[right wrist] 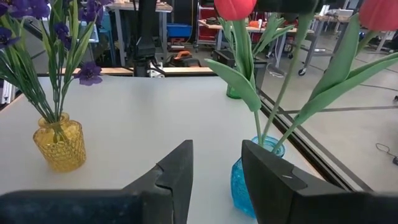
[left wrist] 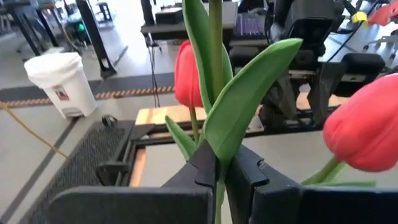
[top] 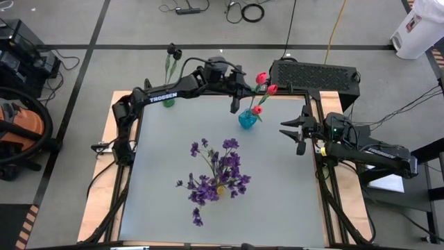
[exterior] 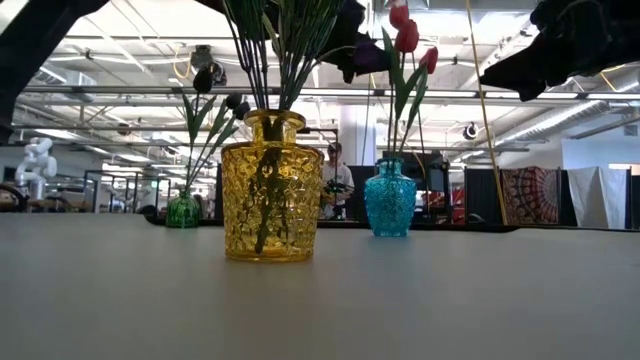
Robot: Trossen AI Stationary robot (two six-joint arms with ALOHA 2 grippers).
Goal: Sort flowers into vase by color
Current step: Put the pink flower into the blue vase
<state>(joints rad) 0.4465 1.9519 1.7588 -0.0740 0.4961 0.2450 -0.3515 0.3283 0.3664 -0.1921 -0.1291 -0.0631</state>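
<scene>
**Sorting almost done, last red tulip going into blue vase**

Grey table top point(top: 166, 208) sits in a big open workshop, cables and a white bin on the floor around it. Three vases on it. Yellow vase point(exterior: 270, 186) near the middle holds the bushy purple sprays point(top: 218, 177), looks complete. Small green vase point(exterior: 182, 210) at the far left corner holds the black-headed blooms point(top: 173, 50), also looks complete. Blue vase point(top: 248, 119) near the far edge holds red tulips point(top: 257, 110).

Left gripper point(top: 236, 104) hangs just beside the blue vase, fingers clamped on a green tulip stem point(left wrist: 216, 37); leaves and another red head right around it in the left wrist view. That stem's end is already inside the vase neck. Right gripper point(top: 300, 135) waits near the right edge of the table, pointed at the blue vase, jaws parted with nothing between them.

No loose flowers visible on the table. Judgement: two colours finished, red nearly so; left is seating the held tulip, letting go, pulling clear. Risk: tipping the blue vase on release.
</scene>
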